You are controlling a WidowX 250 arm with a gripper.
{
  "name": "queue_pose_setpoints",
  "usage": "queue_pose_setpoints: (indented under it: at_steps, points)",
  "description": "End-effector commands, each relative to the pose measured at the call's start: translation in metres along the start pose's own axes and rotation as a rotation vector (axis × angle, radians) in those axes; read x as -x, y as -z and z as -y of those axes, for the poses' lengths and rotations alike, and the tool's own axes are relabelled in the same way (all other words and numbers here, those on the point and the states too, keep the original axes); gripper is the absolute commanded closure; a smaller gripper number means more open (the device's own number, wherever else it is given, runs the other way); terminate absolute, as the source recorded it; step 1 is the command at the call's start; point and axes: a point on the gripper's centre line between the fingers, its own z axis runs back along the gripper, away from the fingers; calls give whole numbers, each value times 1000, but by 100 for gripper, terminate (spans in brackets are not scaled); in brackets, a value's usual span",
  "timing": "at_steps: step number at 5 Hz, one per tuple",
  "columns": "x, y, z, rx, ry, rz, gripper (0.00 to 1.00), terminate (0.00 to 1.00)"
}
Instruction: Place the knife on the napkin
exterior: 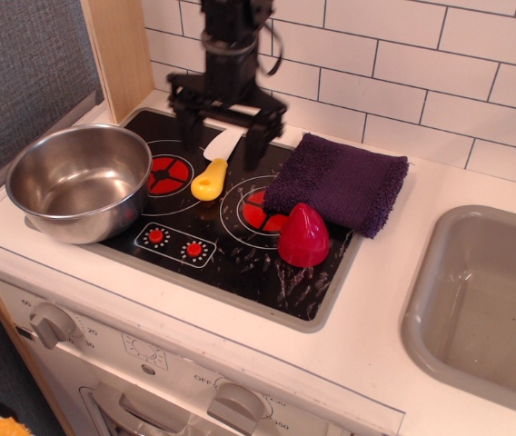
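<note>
At the far left, a steel bowl (78,182) is sitting on the corner of the toy stove top (240,263); it is not taking part in this step.

Next to the right, the knife (216,165) is lying flat on the black stove top, between the two red burner rings, with its yellow handle pointing toward the front and its white blade pointing toward the tiled wall. The gripper (223,132) is hanging just above the blade end, with its two fingers spread, one on each side of the blade. It is holding nothing, and I cannot tell if the fingertips are touching the stove top. So the step in hand seems to be the reach for the knife; the grasp is not yet done.

The next move is probably asking the gripper to go lower around the knife and press its fingers together on it, then lift it and carry it to the right.

Further right, the napkin (340,182) is lying partly on the stove top and partly on the counter, near the knife but not touching it. A red cone toy (303,236) is standing just in front of the napkin, so the carrying path should be passing above it.
</note>
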Motion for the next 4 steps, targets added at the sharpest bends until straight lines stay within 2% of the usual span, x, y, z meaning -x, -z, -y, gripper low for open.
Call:
queue_pose_setpoints:
  at_steps: [1,2,3,4]
  points:
    - [-1,9,-31,7,-57,2,0,0]
    - [2,18,-32,18,-61,-19,0,0]
    - [9,28,-32,58,-76,-41,0,0]
    - [10,29,-30,75,-70,-44,100,0]
